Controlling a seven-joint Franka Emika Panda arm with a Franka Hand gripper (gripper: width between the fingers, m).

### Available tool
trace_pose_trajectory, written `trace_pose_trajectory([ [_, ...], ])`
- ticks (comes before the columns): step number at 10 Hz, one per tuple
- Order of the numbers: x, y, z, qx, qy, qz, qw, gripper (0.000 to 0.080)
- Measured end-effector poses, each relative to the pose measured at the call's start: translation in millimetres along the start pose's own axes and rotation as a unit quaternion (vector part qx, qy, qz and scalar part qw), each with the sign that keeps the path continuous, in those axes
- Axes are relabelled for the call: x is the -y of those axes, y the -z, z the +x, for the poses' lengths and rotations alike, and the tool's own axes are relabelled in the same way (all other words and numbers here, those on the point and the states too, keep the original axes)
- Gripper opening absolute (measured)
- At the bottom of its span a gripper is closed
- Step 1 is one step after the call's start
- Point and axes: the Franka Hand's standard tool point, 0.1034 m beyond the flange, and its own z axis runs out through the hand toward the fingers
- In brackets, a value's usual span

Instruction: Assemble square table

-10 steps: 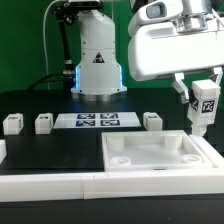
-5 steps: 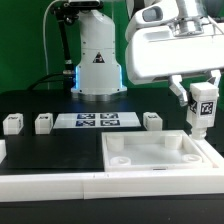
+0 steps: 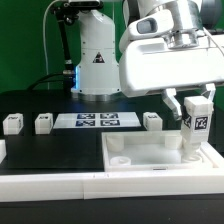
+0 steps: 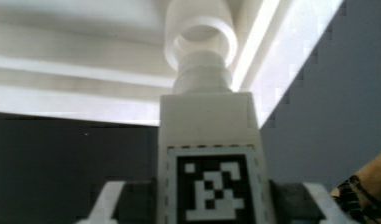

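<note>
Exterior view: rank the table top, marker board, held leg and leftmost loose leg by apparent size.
1. table top
2. marker board and held leg: too close to rank, and the leg seems nearer the camera
3. leftmost loose leg, which sits farther back, so its rank below the held leg is unsure

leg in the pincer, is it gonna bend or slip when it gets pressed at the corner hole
Probably stiff: the leg looks like chunky moulded plastic, held upright. Its flat sides give the pincer broad contact, so slipping seems unlikely. The narrow round tip might jam if it meets the hole tilted.
</note>
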Motion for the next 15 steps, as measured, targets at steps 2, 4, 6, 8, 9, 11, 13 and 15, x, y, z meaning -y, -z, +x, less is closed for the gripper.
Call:
trace_pose_trajectory([
  [2, 1.4, -7.3, -7.8, 0.0, 0.0, 0.0, 1.0, 0.029],
  [4, 3.6, -11.9, -12.9, 0.002, 0.001, 0.001, 1.0, 0.029],
  [6, 4.5, -16.4, -17.9, 0.001, 0.0, 0.001, 1.0, 0.029],
  [8, 4.7, -17.7, -16.4, -0.026, 0.001, -0.003, 1.0, 0.029],
  [9, 4.8, -17.9, -16.6, -0.033, 0.001, -0.004, 0.999, 0.029],
  [11, 4.7, -17.9, -16.0, -0.029, 0.001, -0.003, 1.0, 0.029],
  [13, 4.8, -19.1, -17.9, -0.023, 0.001, -0.002, 1.0, 0.0448],
  [15, 4.8, -19.3, -18.1, -0.023, 0.001, -0.002, 1.0, 0.0572],
])
